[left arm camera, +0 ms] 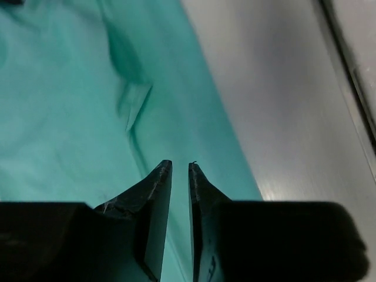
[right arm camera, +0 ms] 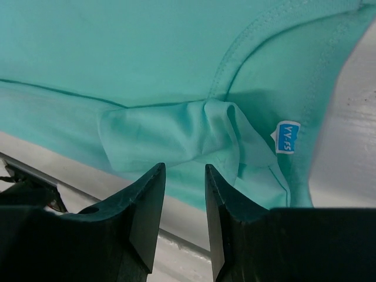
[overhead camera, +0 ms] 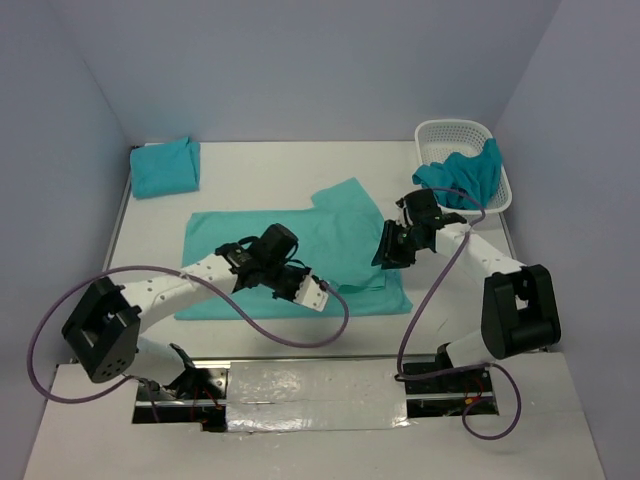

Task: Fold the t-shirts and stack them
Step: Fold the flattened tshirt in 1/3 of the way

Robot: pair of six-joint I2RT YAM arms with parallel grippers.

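Observation:
A teal t-shirt (overhead camera: 280, 250) lies spread flat in the middle of the table, one sleeve pointing to the back. My left gripper (overhead camera: 318, 297) hovers over its near right hem, open by a narrow gap with nothing between the fingers (left arm camera: 180, 165); below it the cloth (left arm camera: 70, 106) shows a small crease. My right gripper (overhead camera: 388, 254) hangs over the shirt's right edge, open and empty (right arm camera: 184, 167), above a bunched fold of cloth (right arm camera: 170, 138) beside the collar label (right arm camera: 288, 136). A folded t-shirt (overhead camera: 165, 167) rests at the back left. A bluer t-shirt (overhead camera: 468, 176) spills from the basket.
The white lattice basket (overhead camera: 450, 127) stands at the back right corner. Bare table (overhead camera: 270, 165) lies behind the spread shirt, and a strip (left arm camera: 282, 106) runs along its right side. Purple cables loop near both arm bases.

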